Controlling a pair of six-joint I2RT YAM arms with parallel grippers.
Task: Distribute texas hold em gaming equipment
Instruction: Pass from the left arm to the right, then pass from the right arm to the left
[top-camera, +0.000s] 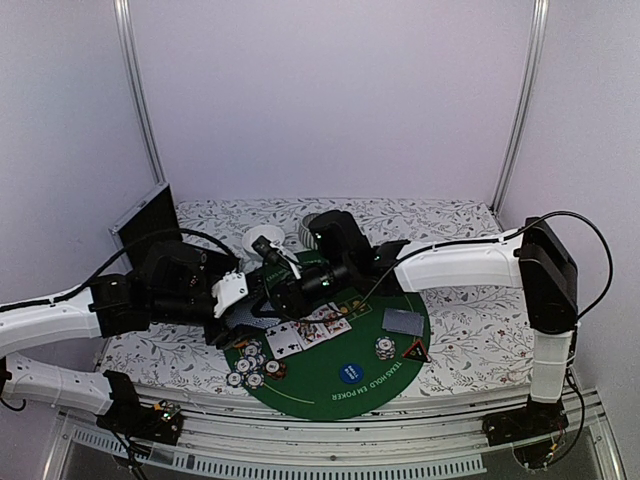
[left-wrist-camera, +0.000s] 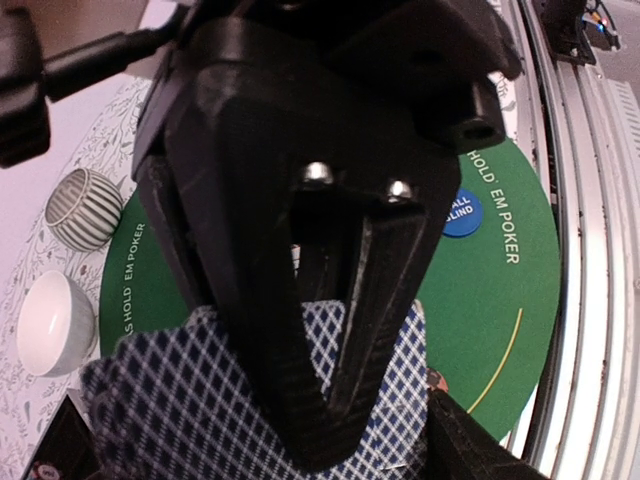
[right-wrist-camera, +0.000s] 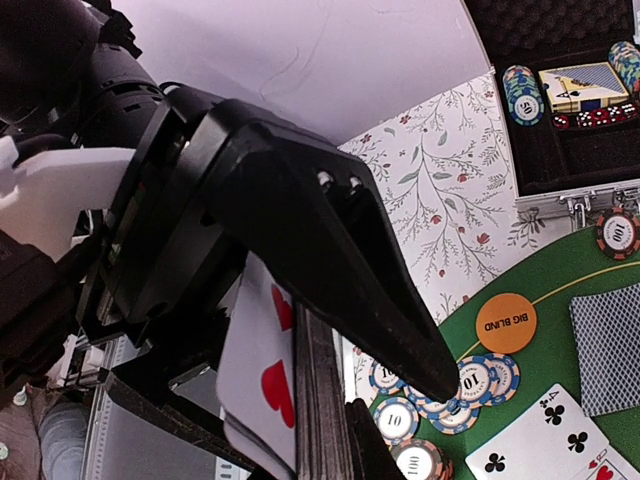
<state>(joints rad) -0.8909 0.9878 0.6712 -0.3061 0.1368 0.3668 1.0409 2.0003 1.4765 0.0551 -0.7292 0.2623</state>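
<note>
**Item: card deal, mid-step.**

- Landmark: round green mat (top-camera: 330, 395) on the flowered bench (top-camera: 470, 340).
- Right pincer (right-wrist-camera: 395, 415): above the mat's left edge, clamped on a deck whose outer card (right-wrist-camera: 262, 385) shows red hearts.
- Left pincer (left-wrist-camera: 325, 400): facing the right one, over the same edge of the mat. The blue-backed deck (left-wrist-camera: 180, 400) lies at its fingers. Whether the jaws grip it cannot be told.
- Already on the mat:
  - face-up cards (top-camera: 310, 330) left of centre
  - face-down pile (top-camera: 403, 321) to the right
  - loose chips (top-camera: 250, 368) at the near-left rim
  - chip stack (top-camera: 385, 348) and red-black triangle (top-camera: 415, 350) at the near right
  - blue disc (top-camera: 350, 372) at the near edge
  - orange disc (right-wrist-camera: 505, 322) beside the loose chips
- Off the mat: white bowl (top-camera: 262, 240) and striped bowl (top-camera: 305, 232) just beyond its far edge, and an open case (right-wrist-camera: 560, 90) past its left side.

Step in hand, by judgement: passing the deck from the right pincer to the left. Next move calls for closing the left pincer on the deck, then opening the right.
</note>
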